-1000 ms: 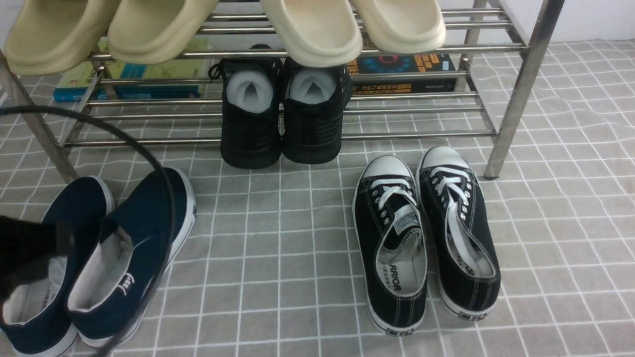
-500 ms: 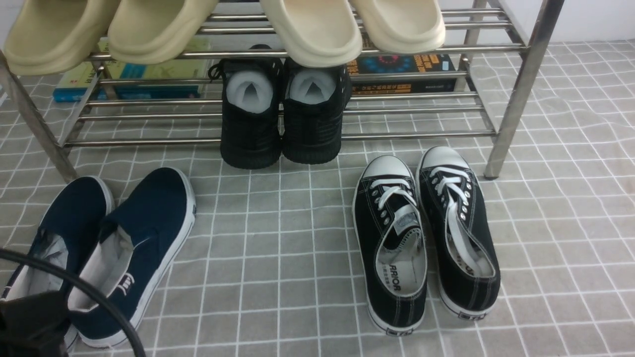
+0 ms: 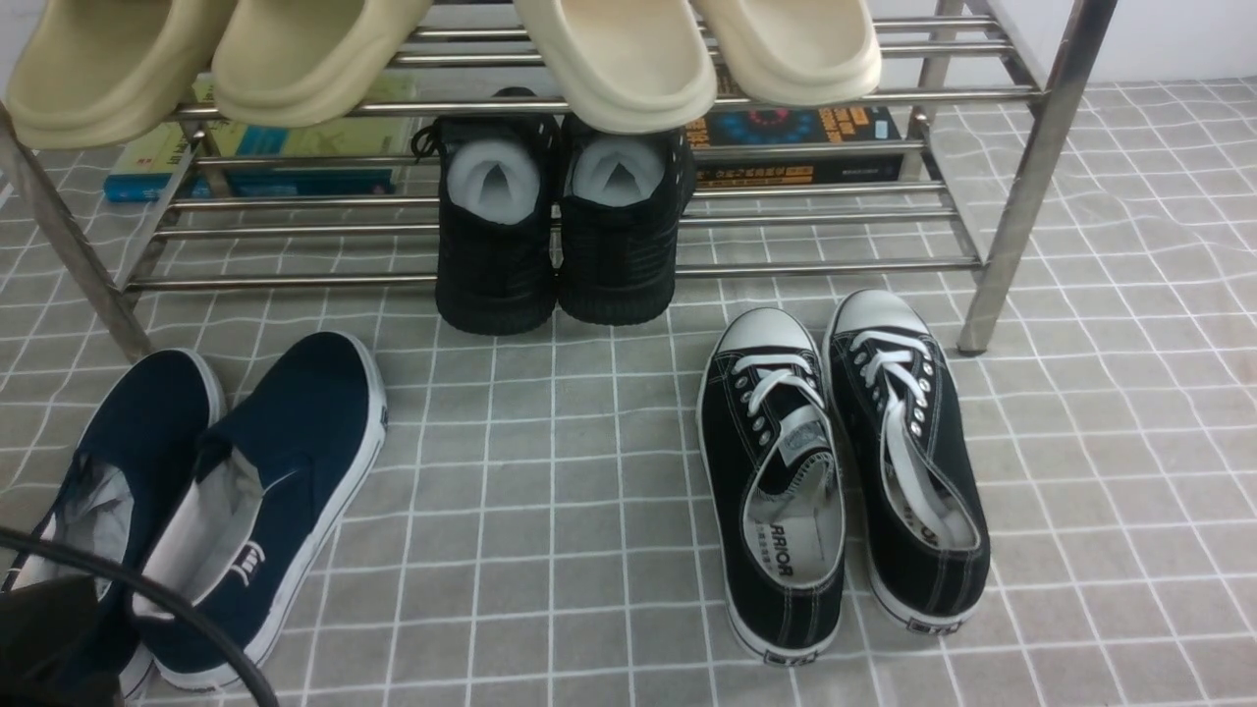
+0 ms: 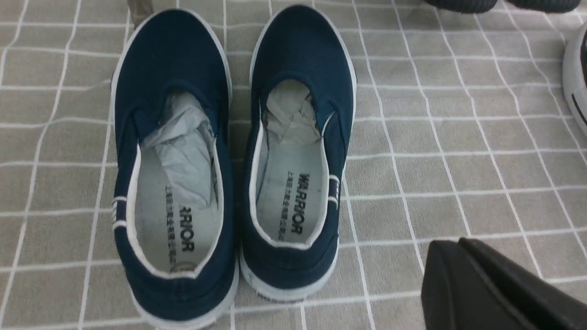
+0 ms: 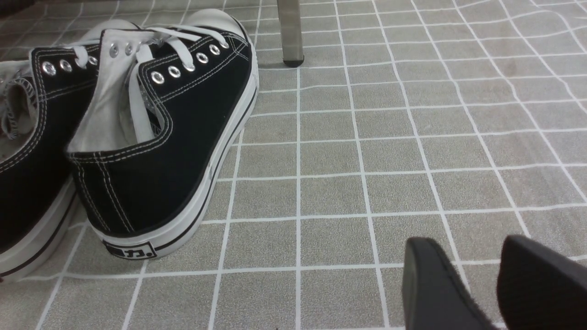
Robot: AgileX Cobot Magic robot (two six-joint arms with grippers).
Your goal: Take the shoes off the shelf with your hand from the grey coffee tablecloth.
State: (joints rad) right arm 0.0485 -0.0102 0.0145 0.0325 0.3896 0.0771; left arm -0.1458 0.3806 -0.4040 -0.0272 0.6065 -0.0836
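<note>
The shoes, a pair of navy slip-ons [image 3: 265, 471] with white soles, lie side by side on the grey coffee tablecloth [image 3: 550, 471], near the left leg of the shelf [image 3: 933, 97]. The left wrist view looks down on both shoes [image 4: 300, 151], which are stuffed with grey paper. My left gripper [image 4: 451, 245] hangs behind their heels, off to one side, shut and holding nothing. In the front view only the left arm's black body [image 3: 44, 638] and its cable show, in the bottom left corner. My right gripper [image 5: 467, 250] hovers open over bare cloth beside the sneakers, nothing between its fingers.
Black lace-up sneakers [image 3: 845, 462] lie on the cloth by the shelf's right leg [image 3: 1021, 187]. All-black mesh shoes [image 3: 555, 236] stand on the lower tier. Beige slippers [image 3: 609, 59] rest on the upper tier. Books [image 3: 795, 137] lie behind.
My left arm has pulled back from over the left navy shoe's heel into the near left corner, and its cable loop dropped low. The shoes stayed put.
</note>
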